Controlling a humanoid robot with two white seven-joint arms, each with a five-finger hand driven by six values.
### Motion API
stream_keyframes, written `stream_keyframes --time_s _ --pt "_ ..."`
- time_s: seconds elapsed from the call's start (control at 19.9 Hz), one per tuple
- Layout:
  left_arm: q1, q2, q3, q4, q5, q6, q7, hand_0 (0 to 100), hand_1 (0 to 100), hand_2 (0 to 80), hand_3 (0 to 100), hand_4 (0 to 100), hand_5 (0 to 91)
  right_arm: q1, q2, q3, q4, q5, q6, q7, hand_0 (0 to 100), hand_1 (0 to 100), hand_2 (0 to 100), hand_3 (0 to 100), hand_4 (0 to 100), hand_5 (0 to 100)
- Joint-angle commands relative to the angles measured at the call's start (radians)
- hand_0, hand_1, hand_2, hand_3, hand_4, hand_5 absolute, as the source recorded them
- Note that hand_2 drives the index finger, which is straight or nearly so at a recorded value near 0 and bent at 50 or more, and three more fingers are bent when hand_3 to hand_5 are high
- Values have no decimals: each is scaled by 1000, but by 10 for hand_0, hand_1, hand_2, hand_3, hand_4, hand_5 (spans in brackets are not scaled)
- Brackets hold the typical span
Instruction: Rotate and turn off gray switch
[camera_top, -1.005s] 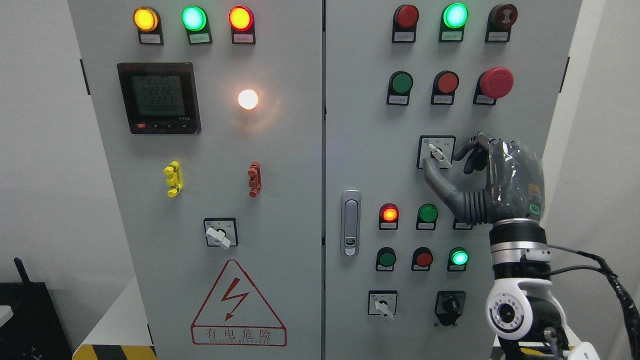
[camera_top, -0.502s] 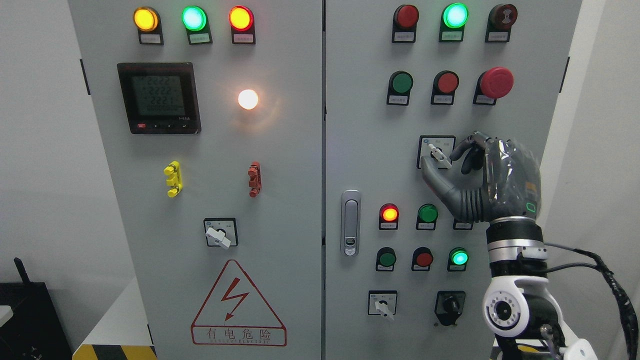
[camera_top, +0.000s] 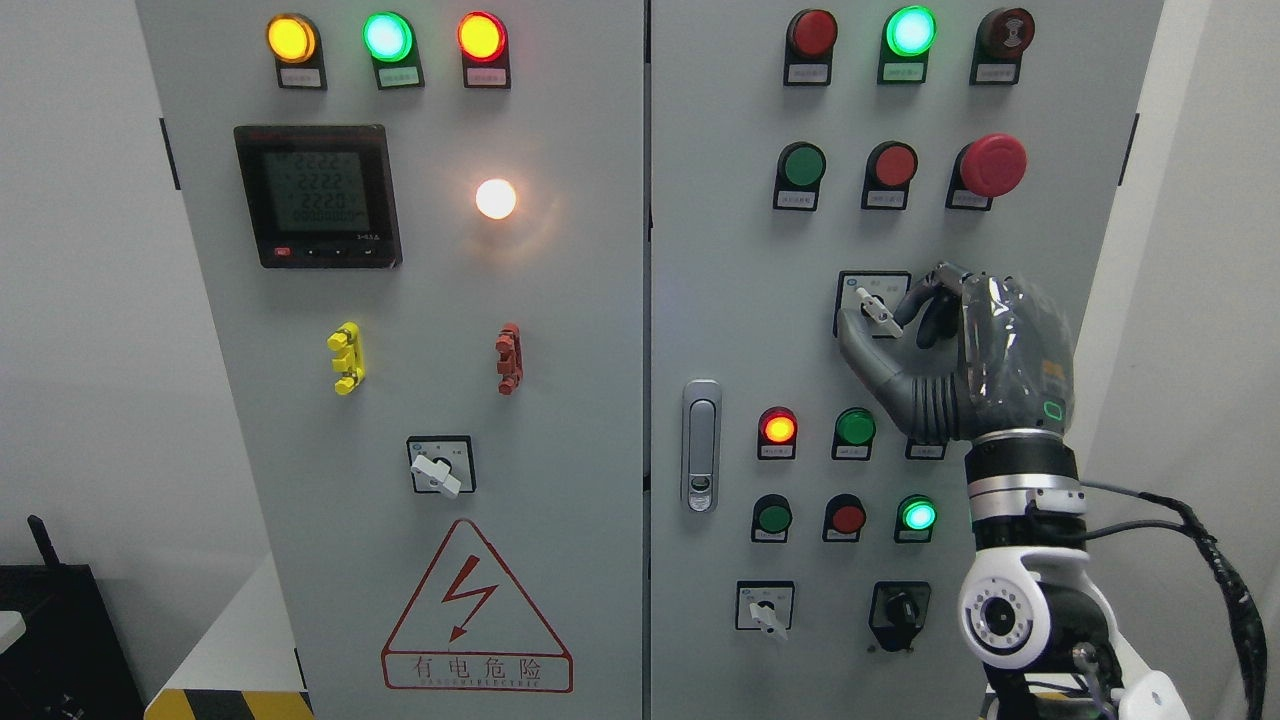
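A: Item one, the gray switch (camera_top: 876, 312). Location?

B: Right door of the control cabinet (camera_top: 720, 250), middle row, on a square dark-framed plate. Its pale lever is tilted, top toward upper left. The plate's lower and right edges are covered by the hand.

A: Item two, the robot hand?

B: Right robot hand (camera_top: 885, 322), arm entering from the lower right. Thumb below and left of the lever, a fingertip (camera_top: 912, 296) at its upper right: curled in a pinch about the lever. Whether both tips truly touch it is hard to make out. The remaining fingers are folded behind; the back of the hand is under shiny clear film.

A: Left hand?

B: Not visible.

A: Nearby fittings?

B: Above: a green button (camera_top: 803, 165), a red button (camera_top: 893, 165), a red mushroom button (camera_top: 991, 165). Below: a lit red lamp (camera_top: 778, 428), a green lamp (camera_top: 855, 427); a third unit in that row is almost wholly hidden behind the wrist. The label print is too small to read.

A: Left door?

B: A meter display (camera_top: 317, 195), digits blurred, and a second gray selector (camera_top: 438, 468). The warning triangle (camera_top: 476, 605) sits low on the door.
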Motion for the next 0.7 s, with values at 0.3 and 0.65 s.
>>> stream_keyframes --time_s 0.3,0.65 --pt "0 0 32 23 -8 1 0 120 389 0 0 0 0 -5 7 7 16 1 -1 -1 327 394 661 885 835 993" --pt "0 0 32 23 -8 1 0 120 389 0 0 0 0 -6 7 7 16 1 -1 -1 396 418 676 898 840 992"
